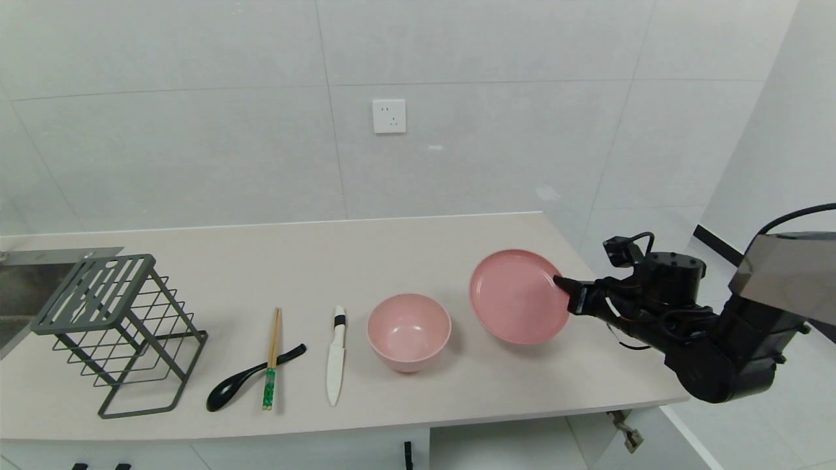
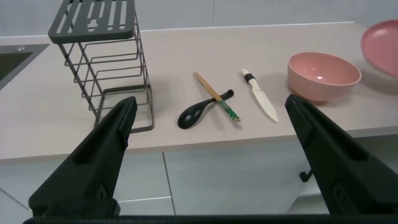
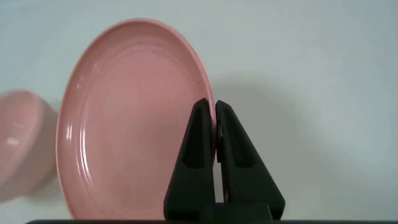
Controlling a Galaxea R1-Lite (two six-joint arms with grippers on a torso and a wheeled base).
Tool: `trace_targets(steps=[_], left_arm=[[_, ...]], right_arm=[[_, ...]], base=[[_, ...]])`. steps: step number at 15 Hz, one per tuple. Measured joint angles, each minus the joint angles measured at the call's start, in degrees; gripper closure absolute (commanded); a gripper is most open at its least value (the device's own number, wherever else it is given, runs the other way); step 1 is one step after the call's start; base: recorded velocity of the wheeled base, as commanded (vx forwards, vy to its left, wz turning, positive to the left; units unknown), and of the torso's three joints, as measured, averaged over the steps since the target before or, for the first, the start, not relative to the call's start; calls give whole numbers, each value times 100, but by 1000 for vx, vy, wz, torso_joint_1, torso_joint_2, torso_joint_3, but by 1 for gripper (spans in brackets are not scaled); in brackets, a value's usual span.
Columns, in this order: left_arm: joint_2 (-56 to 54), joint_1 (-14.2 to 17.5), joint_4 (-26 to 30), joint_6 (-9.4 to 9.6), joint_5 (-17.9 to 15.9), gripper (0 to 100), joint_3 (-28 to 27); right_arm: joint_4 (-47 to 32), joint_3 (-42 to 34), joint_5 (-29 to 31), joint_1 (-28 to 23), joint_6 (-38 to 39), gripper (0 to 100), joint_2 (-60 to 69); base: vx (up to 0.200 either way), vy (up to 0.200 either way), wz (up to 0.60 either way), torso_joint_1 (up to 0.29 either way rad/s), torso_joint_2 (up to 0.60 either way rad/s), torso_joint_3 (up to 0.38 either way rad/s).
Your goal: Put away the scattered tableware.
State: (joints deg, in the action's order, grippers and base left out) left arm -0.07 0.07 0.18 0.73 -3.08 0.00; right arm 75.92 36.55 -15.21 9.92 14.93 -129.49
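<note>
Plate (image 1: 518,297) tilted near the counter's (image 1: 392,261) right end, beside the bowl (image 1: 408,329), right gripper (image 1: 567,287) on its rim. Left gripper (image 2: 209,106) gapes wide, empty, facing the rack (image 2: 99,56). Up close, jaws pinch the rim thinly — we'd carry it slow, since edge grips slip.

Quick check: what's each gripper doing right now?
Left gripper: open, holding nothing.
Right gripper: closed on the rim of the pink plate.
</note>
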Motion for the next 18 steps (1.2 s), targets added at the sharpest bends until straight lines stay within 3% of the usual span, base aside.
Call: trace_targets(steps=[3,6,7,9,10,12,14,18], left_arm=[[0,0,-124,104,-213,0,0],[7,4,-2037,184,-238,0,-2],[7,4,-2210,178,-252,0,-7],[18,-7,-1331,104,-430,0,-190],[62,-23,-722,0,-690,0,-457],[335,-73,-69,-329,-1062,0,-939],[925,-112,104,-529,-1345,0,-1281],[2625,-252,143,-641,-1996,0,-1491]], right_arm=[[1075,-686,-156,16,571,100,471],[1369,-1268,-165,-41,154,100,929],[1391,-1379,-150,-50,-88,100,1124],[1399,-1514,-134,-30,-344,100,1493],[1399,-1613,-129,-33,-380,100,1701],[1402,-1927,-139,-56,-377,100,2109],[1404,-2122,-151,-59,-358,100,2522],[1399,-2222,-282,-163,-347,100,3145]], base=[[0,0,0,0,0,0],[0,0,0,0,0,0],[0,0,0,0,0,0],[0,0,0,0,0,0],[0,0,0,0,0,0],[0,0,0,0,0,0],[0,0,0,0,0,0],[0,0,0,0,0,0]])
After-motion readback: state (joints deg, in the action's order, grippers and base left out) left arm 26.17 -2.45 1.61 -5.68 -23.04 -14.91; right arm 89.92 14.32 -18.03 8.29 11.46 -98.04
